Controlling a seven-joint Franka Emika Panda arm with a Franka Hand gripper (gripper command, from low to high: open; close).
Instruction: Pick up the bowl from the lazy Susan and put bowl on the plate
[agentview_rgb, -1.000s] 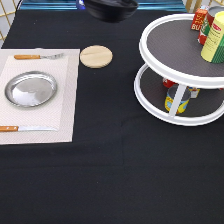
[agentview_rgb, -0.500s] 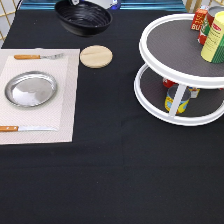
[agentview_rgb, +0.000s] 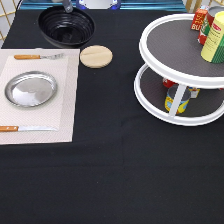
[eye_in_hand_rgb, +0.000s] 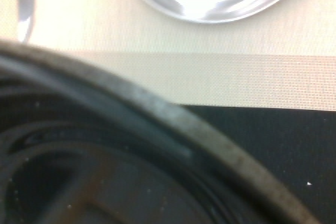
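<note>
The glossy black bowl (agentview_rgb: 66, 25) is off the lazy Susan (agentview_rgb: 165, 55) and hangs near the exterior view's top left, just above the placemat's far edge. My gripper (agentview_rgb: 67, 6) shows only as a grey tip at the bowl's far rim, shut on it. The silver plate (agentview_rgb: 31, 89) lies bare on the placemat, below the bowl in the exterior view. In the wrist view the bowl's dark rim (eye_in_hand_rgb: 157, 125) fills the frame's lower left, with a sliver of the plate (eye_in_hand_rgb: 210, 10) beyond it.
A beige placemat (agentview_rgb: 65, 100) carries a fork (agentview_rgb: 37, 56) and a knife (agentview_rgb: 25, 128) either side of the plate. A wooden disc (agentview_rgb: 96, 56) lies beside the mat. Cans stand on the lazy Susan's top tier (agentview_rgb: 216, 37) and lower tier (agentview_rgb: 176, 97).
The bowl, held by the gripper, has travelled from the exterior view's top centre leftward and downward toward the placemat. Nothing else has moved.
</note>
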